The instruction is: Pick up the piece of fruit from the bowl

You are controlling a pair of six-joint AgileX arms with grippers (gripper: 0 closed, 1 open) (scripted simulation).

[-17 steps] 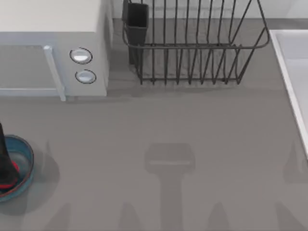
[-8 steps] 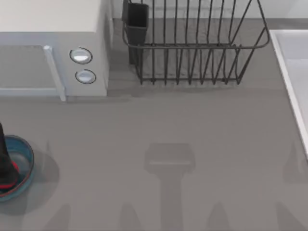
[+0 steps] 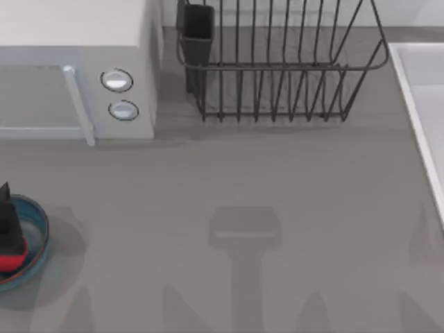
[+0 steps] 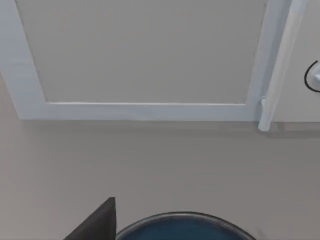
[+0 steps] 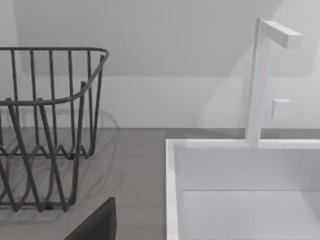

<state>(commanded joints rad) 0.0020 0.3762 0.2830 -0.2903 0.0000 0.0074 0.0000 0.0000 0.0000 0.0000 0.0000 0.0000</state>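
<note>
The blue bowl [image 3: 41,229] sits at the table's far left edge, and its rim also shows in the left wrist view [image 4: 185,226]. My left gripper [image 3: 8,225] is a black shape over the bowl, with the red piece of fruit [image 3: 12,261] right at its tip but still lying in the bowl. A dark part of that gripper [image 4: 97,224] shows in its wrist view. A dark part of my right gripper [image 5: 97,224] appears in the right wrist view, near the sink.
A white microwave [image 3: 76,76] stands at the back left, just behind the bowl. A black wire dish rack [image 3: 277,69] fills the back middle. A white sink [image 3: 423,111] with a faucet [image 5: 260,80] runs along the right edge.
The left gripper has shifted and looks raised over the bowl. The red fruit now shows as one larger patch at its tip. Arm shadows on the table have moved.
</note>
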